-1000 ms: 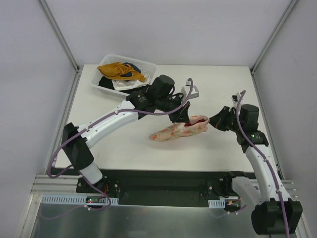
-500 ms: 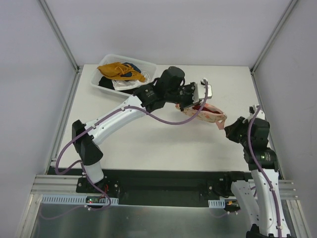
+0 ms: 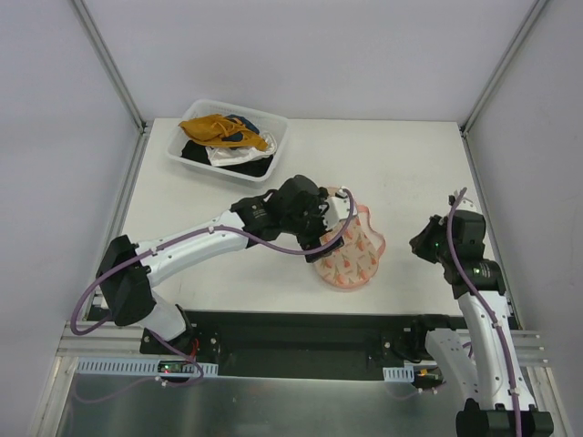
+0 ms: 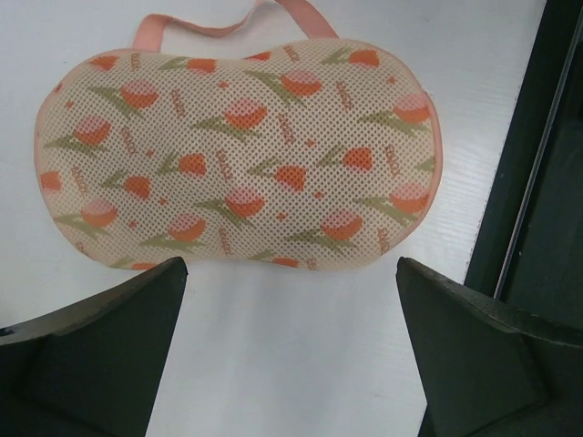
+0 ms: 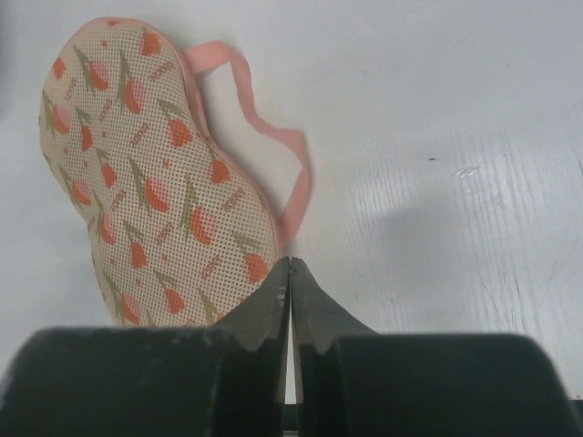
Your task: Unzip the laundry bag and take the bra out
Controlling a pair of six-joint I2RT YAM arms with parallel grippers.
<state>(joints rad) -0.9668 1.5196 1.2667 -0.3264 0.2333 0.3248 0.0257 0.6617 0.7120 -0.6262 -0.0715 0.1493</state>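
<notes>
The laundry bag [image 3: 353, 255] lies flat on the table near its front edge, a peanut-shaped pale pink mesh pouch with orange-red flower prints [image 4: 241, 150] [image 5: 150, 173]. It looks closed, and its pink strap loop [image 5: 293, 173] lies beside it. The bra is hidden. My left gripper [image 3: 326, 235] hovers over the bag's left edge. It is wide open [image 4: 290, 266] with only bare table between its fingers. My right gripper [image 3: 422, 244] is to the right of the bag, apart from it. It is shut [image 5: 290, 266] with nothing in it, and its tips point at the strap's end.
A clear plastic bin [image 3: 275, 137] at the back left holds a mustard-yellow garment [image 3: 221, 127] and white and black clothes. The table's dark front rail [image 4: 537, 182] runs close by the bag.
The bag was held up by the left gripper with dark red showing inside. It now lies flat nearer the front, and the left gripper has opened. The right arm has drawn back to the right.
</notes>
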